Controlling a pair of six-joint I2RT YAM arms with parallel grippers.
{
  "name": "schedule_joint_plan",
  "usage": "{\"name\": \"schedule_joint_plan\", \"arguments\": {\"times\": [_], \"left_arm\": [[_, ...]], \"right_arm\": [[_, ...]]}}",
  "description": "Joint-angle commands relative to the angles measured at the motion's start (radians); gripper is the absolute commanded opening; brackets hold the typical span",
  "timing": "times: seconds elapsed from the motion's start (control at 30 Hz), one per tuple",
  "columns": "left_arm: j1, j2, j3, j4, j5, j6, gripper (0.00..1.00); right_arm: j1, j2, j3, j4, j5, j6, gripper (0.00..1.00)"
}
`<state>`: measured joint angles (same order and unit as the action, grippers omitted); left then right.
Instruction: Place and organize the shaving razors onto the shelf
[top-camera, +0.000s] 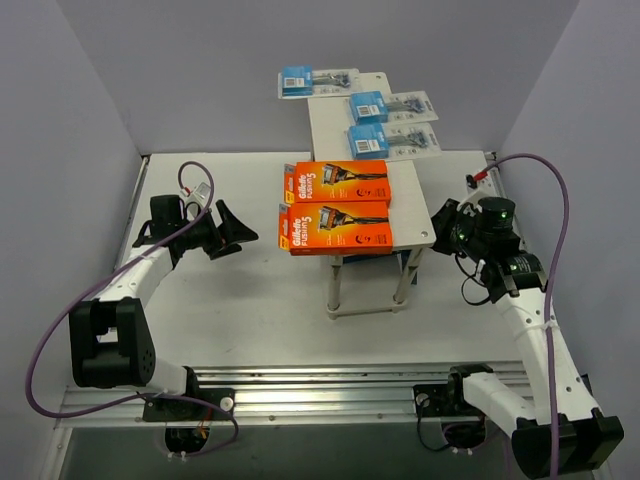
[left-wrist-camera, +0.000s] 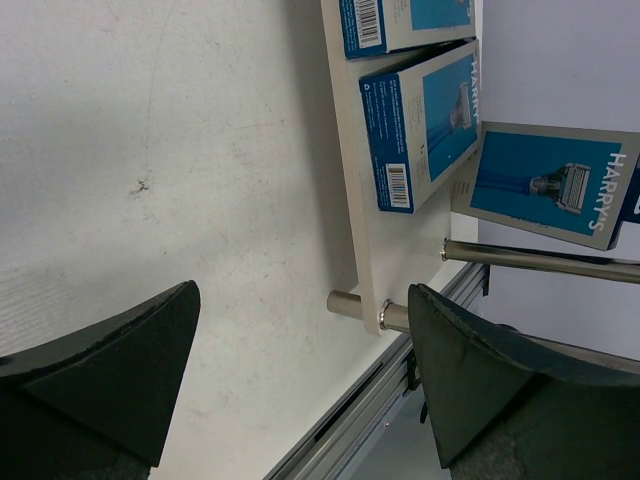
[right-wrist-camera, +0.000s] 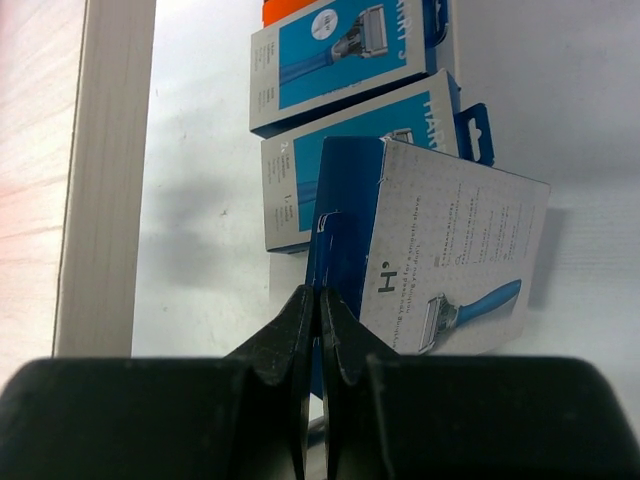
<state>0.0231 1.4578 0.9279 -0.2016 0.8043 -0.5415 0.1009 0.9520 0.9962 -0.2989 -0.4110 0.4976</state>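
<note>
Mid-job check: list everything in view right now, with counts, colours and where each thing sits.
shelf: one, pale wood-grain top, metal legs, mid-table
orange razor boxes: two, near end of shelf top, one behind the other
blister packs: three, clear with blue cards, far end; the leftmost sticks out past the shelf's left edge
blue-and-white boxes: three, under the shelf top; nearest one tilted
table: one, white
left gripper: open, empty, left of shelf
right gripper: fingers shut, tips at nearest blue-and-white box's edge
</note>
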Motion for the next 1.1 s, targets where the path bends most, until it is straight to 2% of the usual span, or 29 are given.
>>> {"name": "schedule_joint_plan", "arguments": {"times": [0.0, 0.17, 0.27, 0.63, 0.8, 1.0, 1.07], "left_arm": [[0.0, -0.007, 0.019, 0.001, 0.015, 0.015, 0.94], [0.003, -0.004, 0.02, 0.001, 0.018, 0.014, 0.94], [0.003, -0.002, 0.02, 0.001, 0.016, 0.014, 0.94], [0.003, 0.004, 0.02, -0.002, 0.018, 0.015, 0.94], [0.003, 0.004, 0.02, -0.005, 0.013, 0.018, 0.94], [0.001, 0.006, 0.022, -0.007, 0.013, 0.021, 0.94], [0.001, 0.007, 0.022, -0.007, 0.013, 0.02, 0.94]], "right_arm": [[0.06, 0.013, 0.041, 0.075, 0.008, 0.028, 0.0], [0.166, 0.047, 0.05, 0.095, 0.073, 0.047, 0.0], [0.18, 0.05, 0.051, 0.104, 0.089, 0.053, 0.0], [0.178, -0.007, 0.051, 0.06, 0.152, 0.047, 0.0], [0.177, -0.038, 0.067, -0.022, 0.28, 0.053, 0.0], [0.155, -0.068, -0.048, -0.074, 0.406, 0.07, 0.0], [0.135, -0.09, -0.096, -0.059, 0.406, 0.078, 0.0]]}}
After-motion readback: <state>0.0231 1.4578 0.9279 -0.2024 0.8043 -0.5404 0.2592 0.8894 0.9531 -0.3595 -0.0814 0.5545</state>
